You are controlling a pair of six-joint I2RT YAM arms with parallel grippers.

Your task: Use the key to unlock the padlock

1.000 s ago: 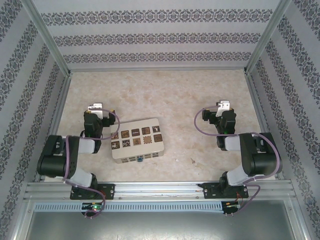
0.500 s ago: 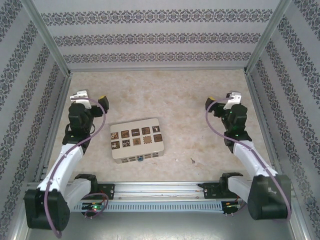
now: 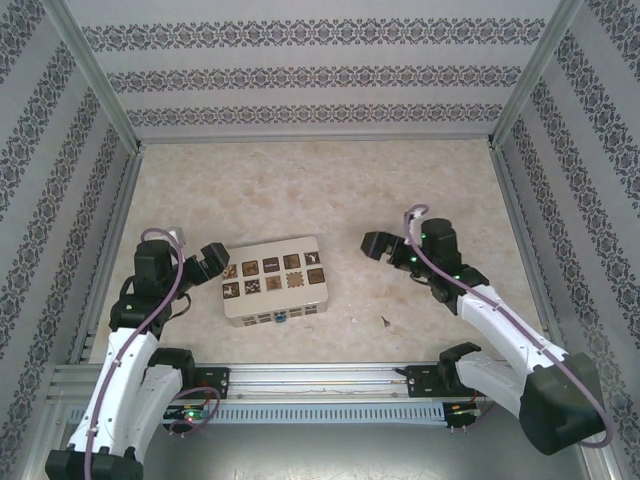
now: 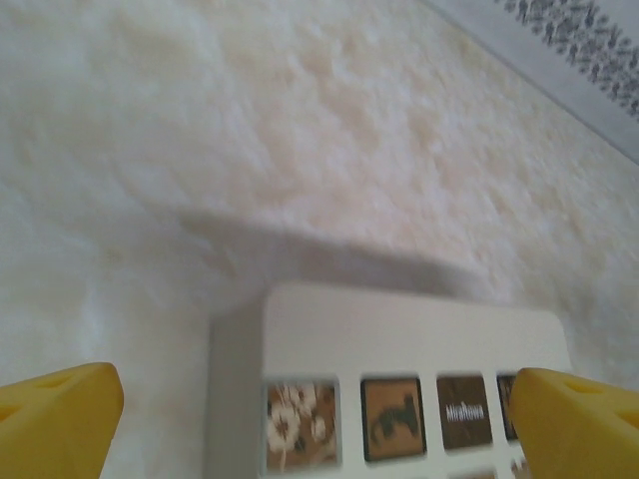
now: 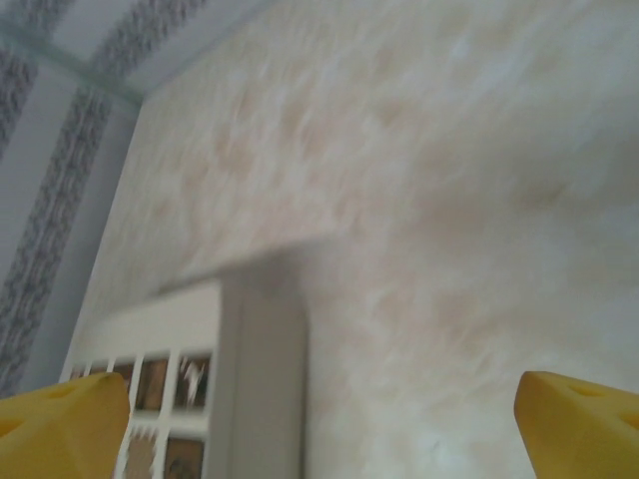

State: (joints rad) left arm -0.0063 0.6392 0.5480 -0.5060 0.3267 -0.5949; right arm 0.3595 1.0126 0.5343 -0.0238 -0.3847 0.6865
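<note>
Top external view first: both arms are leaning in toward the white rectangular box with brown picture tiles on top (image 3: 272,281), one from each side. The left pincer (image 3: 207,262) is just off the box's left end. The right pincer (image 3: 383,247) is out to the right, near the box but clearly apart from it. Both are spread wide with nothing in them, and on the left wrist camera I can see the yellow fingertips (image 4: 58,417) far apart with the box's tiled top between them.

The tiny blue-bodied padlock with a silvery-grey metal part (image 3: 282,318) sits low on the box's near side wall, roughly mid-length. I can't tell whether it's hooked onto the box or just resting against it.

So I'd say I'm right at the approach stage and nothing is grabbed yet. There's a small dark speck (image 3: 384,321) on the pale beige marbled table (image 3: 330,190), right of the box and toward the near edge. My guess is that's the key, but it's too small to be sure.

Next move as I see it is to drop the right pincer onto that speck and pinch it flat off the table. The left one needs to close on the box's left end. It's fiddly, because the right wrist view is blurry.
</note>
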